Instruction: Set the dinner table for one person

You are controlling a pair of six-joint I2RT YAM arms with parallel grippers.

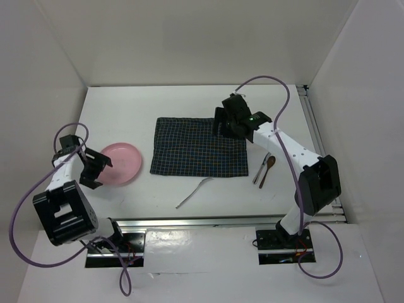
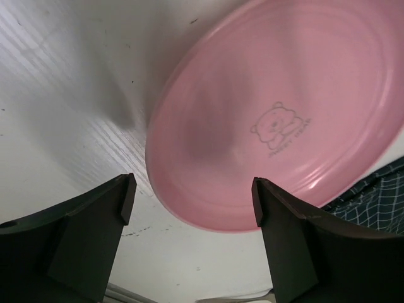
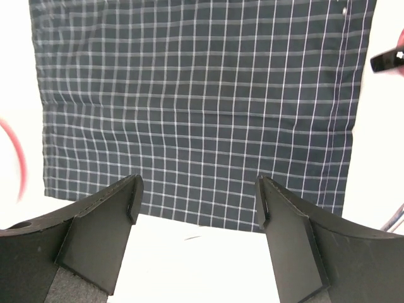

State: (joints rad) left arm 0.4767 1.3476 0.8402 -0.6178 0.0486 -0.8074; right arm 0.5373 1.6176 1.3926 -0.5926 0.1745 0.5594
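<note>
While spread (both), jaws above table.

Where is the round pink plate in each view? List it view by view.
Top external: the round pink plate sits left of centre.
Left wrist: it fills the upper right.
Right wrist: only a pink arc at the left edge, likely its rim.
Shared landmark: the dark navy checked cloth mat.
</note>
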